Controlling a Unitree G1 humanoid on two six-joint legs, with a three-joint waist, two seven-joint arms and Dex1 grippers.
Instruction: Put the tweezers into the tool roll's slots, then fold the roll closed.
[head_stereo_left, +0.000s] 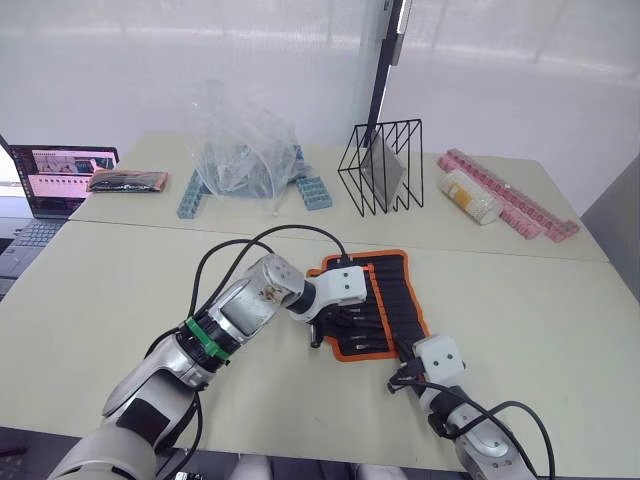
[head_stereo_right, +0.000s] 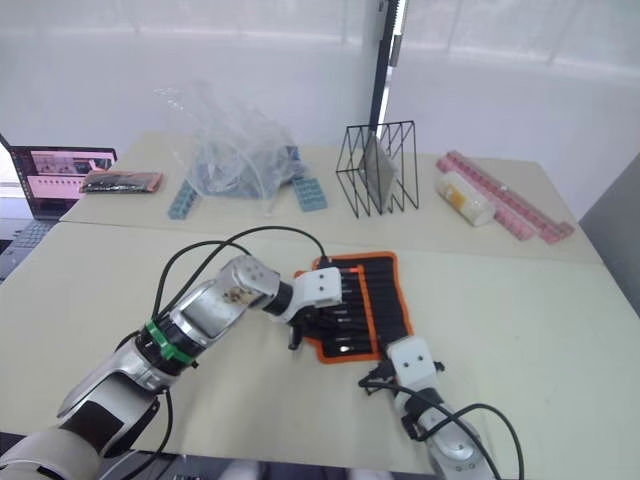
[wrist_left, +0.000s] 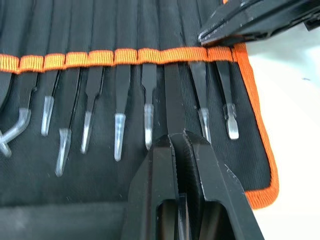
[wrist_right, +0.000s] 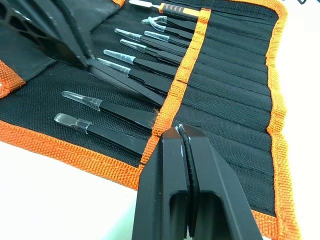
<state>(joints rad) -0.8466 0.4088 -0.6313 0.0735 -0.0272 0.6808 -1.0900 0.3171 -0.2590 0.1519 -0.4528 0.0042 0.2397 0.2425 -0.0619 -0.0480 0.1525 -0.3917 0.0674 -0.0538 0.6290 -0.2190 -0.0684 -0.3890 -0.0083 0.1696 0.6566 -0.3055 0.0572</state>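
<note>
Orange webbing runs across the black tool roll (head_stereo_left: 378, 305), which lies open and flat on the bench (head_stereo_left: 560, 320) in front of the robot. Most of the tweezers (wrist_left: 120, 115) are already seated: their black shanks go under the orange strip into the slots (wrist_left: 125, 56), and their capped tips lie in a row on the lower flap.

The left gripper (wrist_left: 176, 142) is down over the roll, its fingers (wrist_left: 200, 155) clenched on one tweezer (wrist_left: 172, 100) whose far end already passes under the strip between two seated neighbours. I'd judge it the last one going in, not yet fully home. The right gripper (wrist_right: 181, 131) has its fingers pressed together with nothing between them, tips resting on the orange strip near the roll's outer edge, as if steadying the fabric.

So the loading looks almost finished. What remains, as far as I can see, is pushing this tweezer to depth, letting go, and then the whole of the folding: the roll is spread flat and no flap is turned over.
</note>
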